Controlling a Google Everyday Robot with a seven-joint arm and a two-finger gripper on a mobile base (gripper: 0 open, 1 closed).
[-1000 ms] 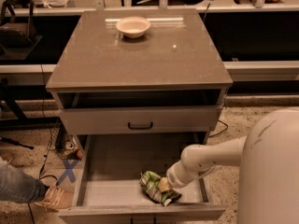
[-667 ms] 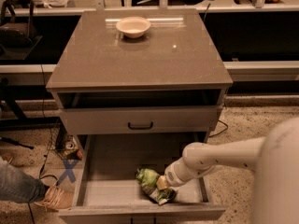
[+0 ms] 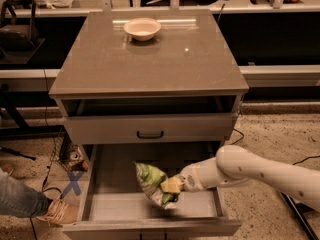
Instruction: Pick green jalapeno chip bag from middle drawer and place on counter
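Our claw (image 3: 171, 186) sits low over the open middle drawer, on the end of the white arm (image 3: 260, 171) that reaches in from the right. It is pinched on the right-hand edge of the chip bag.

We see the counter (image 3: 150, 69) as the broad glossy top of the cabinet, well above the claw and bare in its front half. Below it the middle drawer (image 3: 125, 211) stands pulled out, its flat grey floor showing to the left of and in front of the bag.

A white bowl (image 3: 142, 28) rests near the back edge of the counter.

The chip bag (image 3: 149, 178) hangs crumpled, green and white, over the middle of the drawer floor; we cannot tell whether its lower corner touches the floor.

We judge the bag light, soft and slick. Its foil will buckle and could slide out of a shallow pinch, so a hold on a folded seam or a bunched edge suits us best. A hard squeeze on the puffed middle would crush the chips
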